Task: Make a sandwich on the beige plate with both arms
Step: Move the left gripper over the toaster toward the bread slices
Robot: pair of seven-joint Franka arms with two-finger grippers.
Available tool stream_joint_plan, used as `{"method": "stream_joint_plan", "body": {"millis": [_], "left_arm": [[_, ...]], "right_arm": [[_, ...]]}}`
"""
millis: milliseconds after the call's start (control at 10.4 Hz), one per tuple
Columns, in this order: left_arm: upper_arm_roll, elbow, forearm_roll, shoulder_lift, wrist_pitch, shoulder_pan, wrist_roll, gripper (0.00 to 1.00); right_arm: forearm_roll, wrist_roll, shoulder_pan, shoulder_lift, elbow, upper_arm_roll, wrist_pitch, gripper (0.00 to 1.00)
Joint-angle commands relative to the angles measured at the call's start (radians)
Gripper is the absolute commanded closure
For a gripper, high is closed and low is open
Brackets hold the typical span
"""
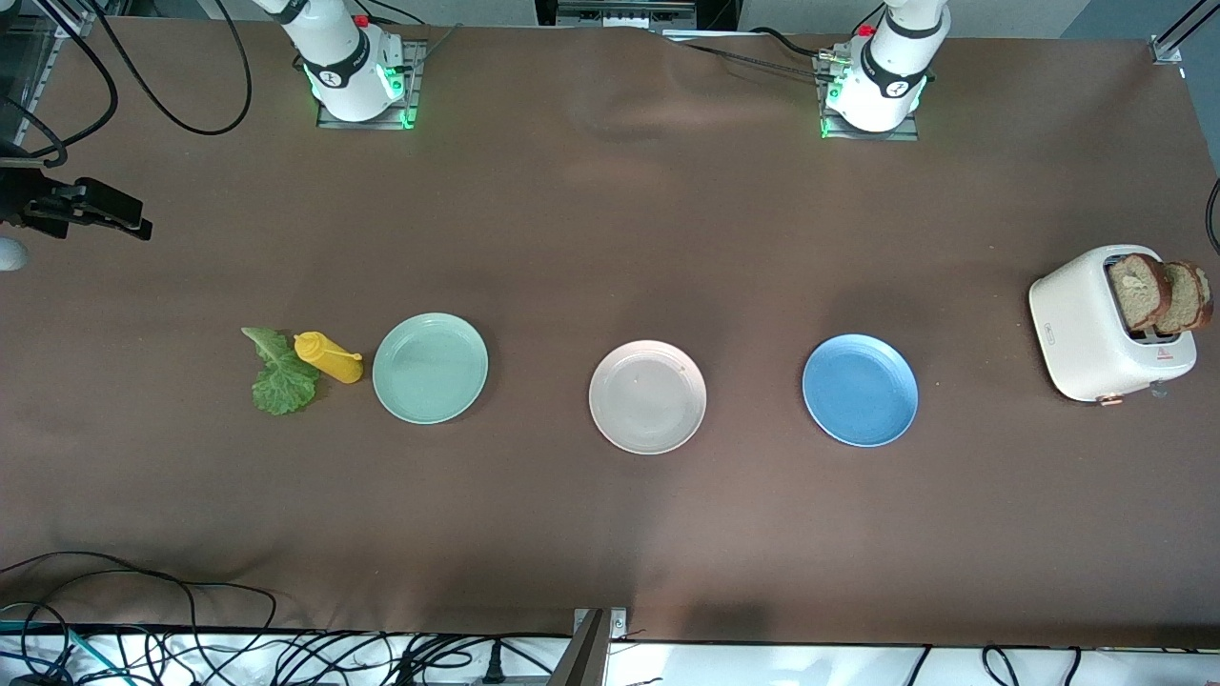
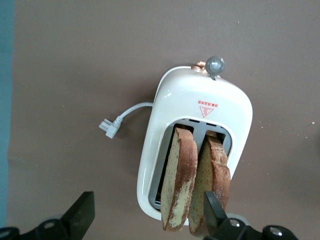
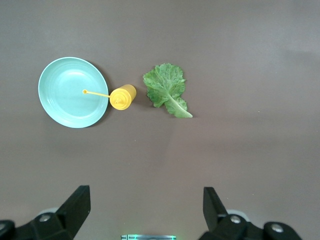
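Observation:
The beige plate (image 1: pixel 647 396) lies bare at the middle of the table. Two brown bread slices (image 1: pixel 1139 289) stand in a white toaster (image 1: pixel 1087 329) at the left arm's end. My left gripper (image 2: pixel 148 212) is open, up in the air over the toaster (image 2: pixel 200 97), with one finger (image 2: pixel 215 212) beside the slices (image 2: pixel 180 180). A green lettuce leaf (image 1: pixel 279 374) lies flat at the right arm's end. My right gripper (image 3: pixel 146 207) is open and empty, over bare table between its base and the lettuce (image 3: pixel 166 90). Only my right gripper shows in the front view.
A mint-green plate (image 1: pixel 430 367) and a blue plate (image 1: pixel 860 389) flank the beige one. A yellow squeeze bottle (image 1: pixel 327 357) lies between lettuce and mint plate. The toaster's cord and plug (image 2: pixel 111 126) lie loose beside it. My black right gripper hangs at the right arm's table edge.

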Motion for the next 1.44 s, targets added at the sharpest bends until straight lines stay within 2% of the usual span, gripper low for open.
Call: {"method": "stream_joint_plan", "body": {"millis": [0,766,1341], "left_arm": [[-0.002,-0.043,-0.021,-0.009,0.011,-0.001,-0.033,0.04],[-0.008,-0.077,-0.017,-0.025,-0.007,-0.009,-0.064,0.04],[-0.005,-0.077,-0.006,-0.005,-0.002,0.0,-0.064,0.11]], "right_arm": [[0.015,-0.004,-0.001,-0.001,0.018,0.0,-0.02,0.0],[0.015,-0.004,-0.001,-0.001,0.017,0.0,-0.02,0.0],[0.015,-0.004,-0.001,-0.001,0.018,0.0,-0.02,0.0]]}}
